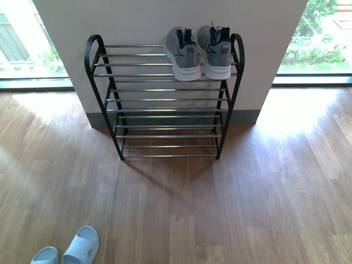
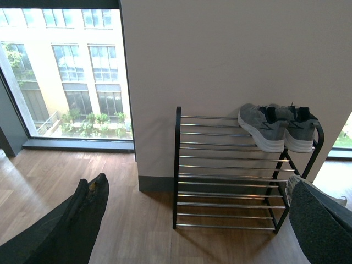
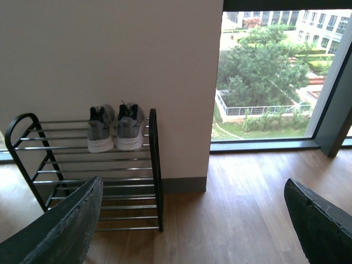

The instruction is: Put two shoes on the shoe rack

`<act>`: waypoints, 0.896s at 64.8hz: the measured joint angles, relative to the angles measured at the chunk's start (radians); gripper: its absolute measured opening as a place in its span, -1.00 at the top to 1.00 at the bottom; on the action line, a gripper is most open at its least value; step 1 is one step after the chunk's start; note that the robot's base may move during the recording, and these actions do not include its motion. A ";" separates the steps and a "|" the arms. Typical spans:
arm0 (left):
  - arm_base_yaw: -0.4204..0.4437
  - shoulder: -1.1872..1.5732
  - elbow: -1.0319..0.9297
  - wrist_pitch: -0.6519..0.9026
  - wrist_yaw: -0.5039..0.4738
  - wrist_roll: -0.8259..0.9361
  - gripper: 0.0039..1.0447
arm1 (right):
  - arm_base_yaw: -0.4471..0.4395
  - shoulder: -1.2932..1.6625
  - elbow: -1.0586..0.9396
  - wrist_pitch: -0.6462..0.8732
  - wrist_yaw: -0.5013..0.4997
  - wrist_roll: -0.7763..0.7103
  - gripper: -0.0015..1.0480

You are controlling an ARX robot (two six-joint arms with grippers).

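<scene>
Two grey knit sneakers with white soles stand side by side, heels toward me, at the right end of the top shelf of the black-framed shoe rack. The same pair shows in the left wrist view and in the right wrist view. Two pale blue slide sandals lie on the floor at the near left. My left gripper is open and empty, far from the rack. My right gripper is open too, holding nothing.
The rack stands against a white wall pillar with a grey skirting. Floor-to-ceiling windows flank the pillar. Wooden floor spreads between me and the rack. The lower shelves hold nothing.
</scene>
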 joint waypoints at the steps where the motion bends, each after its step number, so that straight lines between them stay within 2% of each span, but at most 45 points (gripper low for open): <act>1: 0.000 0.000 0.000 0.000 0.000 0.000 -0.83 | 0.000 0.000 0.000 0.000 0.000 0.000 -0.82; 58: 0.000 0.000 0.000 0.000 0.000 0.000 -0.83 | 0.000 0.000 0.000 0.000 0.001 0.000 -0.82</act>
